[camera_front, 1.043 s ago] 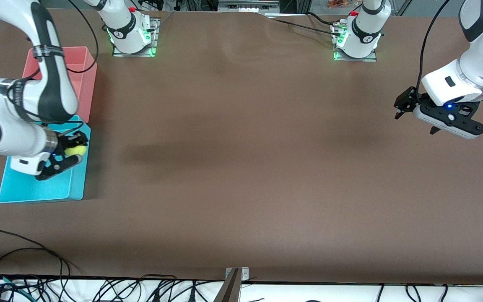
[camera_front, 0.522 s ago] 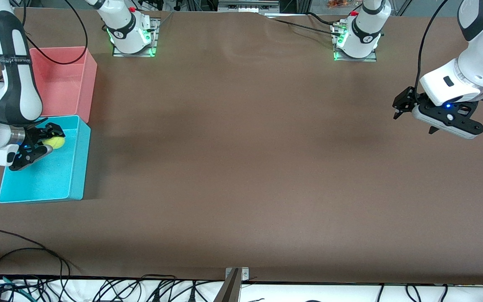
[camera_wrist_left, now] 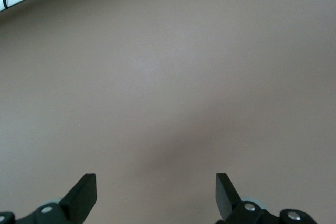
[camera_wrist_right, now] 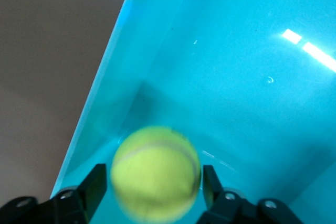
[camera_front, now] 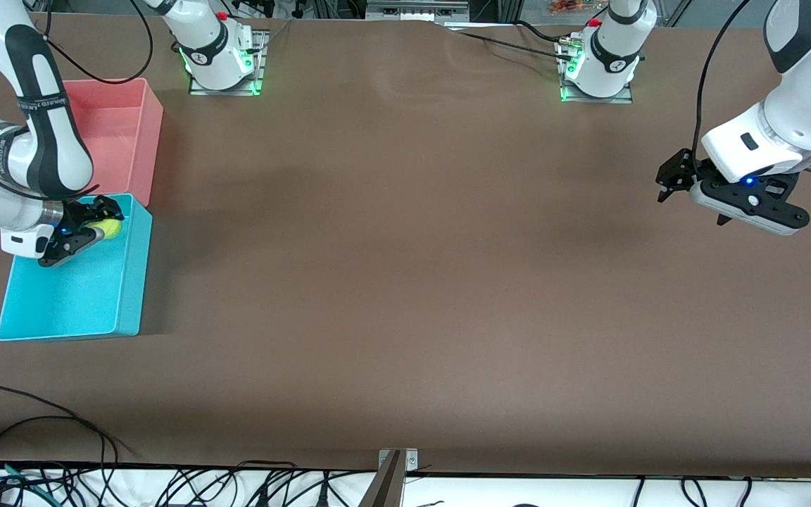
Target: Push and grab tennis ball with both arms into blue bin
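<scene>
Ball at the point of release over the blue bin

The right tool [camera_front: 85, 229] hangs over the corner of the blue bin [camera_front: 124, 310] that lies closest to the pink tub [camera_front: 145, 141], placed there so that the tennis ball [camera_front: 108, 228] has only the bin's floor beneath it. In the right wrist view the tennis ball [camera_wrist_right: 156, 172] sits between the two fingers [camera_wrist_right: 94, 187] with a thin gap on each side, blurred as if slipping free, so the tool looks slightly parted and no longer pinching; whether any contact remains cannot be told. The blue bin's wall [camera_wrist_right: 105, 98] runs just beside the ball, so a drop should land inside. The left tool [camera_front: 694, 201] waits with jaws wide and empty above bare tabletop [camera_front: 405, 282] at the left arm's end, well apart.
</scene>
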Tool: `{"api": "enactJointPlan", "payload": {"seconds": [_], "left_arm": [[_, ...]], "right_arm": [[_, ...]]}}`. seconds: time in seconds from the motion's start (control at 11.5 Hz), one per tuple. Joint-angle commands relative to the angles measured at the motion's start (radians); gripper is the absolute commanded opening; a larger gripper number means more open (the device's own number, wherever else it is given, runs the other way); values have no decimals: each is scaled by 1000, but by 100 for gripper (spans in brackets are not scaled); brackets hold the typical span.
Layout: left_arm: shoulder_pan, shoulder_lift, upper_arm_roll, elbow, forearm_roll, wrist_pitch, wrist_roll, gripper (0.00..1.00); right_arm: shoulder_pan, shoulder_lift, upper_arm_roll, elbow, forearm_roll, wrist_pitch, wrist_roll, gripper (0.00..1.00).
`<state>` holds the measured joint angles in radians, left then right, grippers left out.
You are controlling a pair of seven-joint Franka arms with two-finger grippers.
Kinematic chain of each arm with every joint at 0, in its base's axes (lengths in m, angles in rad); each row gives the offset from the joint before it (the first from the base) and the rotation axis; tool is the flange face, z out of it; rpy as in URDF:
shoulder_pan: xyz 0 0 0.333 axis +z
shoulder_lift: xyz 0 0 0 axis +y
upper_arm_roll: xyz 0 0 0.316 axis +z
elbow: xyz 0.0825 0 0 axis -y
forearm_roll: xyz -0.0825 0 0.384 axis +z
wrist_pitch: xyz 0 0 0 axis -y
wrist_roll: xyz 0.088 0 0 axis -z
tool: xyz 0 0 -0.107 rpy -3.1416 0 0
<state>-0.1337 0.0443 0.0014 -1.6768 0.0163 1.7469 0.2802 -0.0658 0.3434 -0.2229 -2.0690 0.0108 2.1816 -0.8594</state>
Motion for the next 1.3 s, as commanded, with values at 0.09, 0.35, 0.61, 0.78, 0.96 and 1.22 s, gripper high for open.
{"api": "enactJointPlan", "payload": {"seconds": [0.09, 0.35, 0.61, 0.78, 0.96, 1.22], "left_arm": [[5, 20, -4, 39, 16, -27, -19, 100], [8, 20, -4, 45, 16, -32, -19, 100], [16, 20, -6, 46, 19, -43, -19, 100], [17, 20, -8, 46, 17, -43, -26, 100], [31, 20, -30, 46, 19, -44, -32, 100], [34, 20, -31, 46, 22, -44, -30, 100]], "right_arm": [[-17, -43, 11, -28, 26, 3, -30, 100], [-17, -63, 19, 42, 58, -70, -17, 100], [29, -61, 23, 223, 57, -245, 106, 100], [43, -55, 25, 315, 55, -313, 181, 100], [92, -54, 23, 375, 48, -341, 296, 100], [170, -47, 23, 453, 31, -349, 503, 100]]}}
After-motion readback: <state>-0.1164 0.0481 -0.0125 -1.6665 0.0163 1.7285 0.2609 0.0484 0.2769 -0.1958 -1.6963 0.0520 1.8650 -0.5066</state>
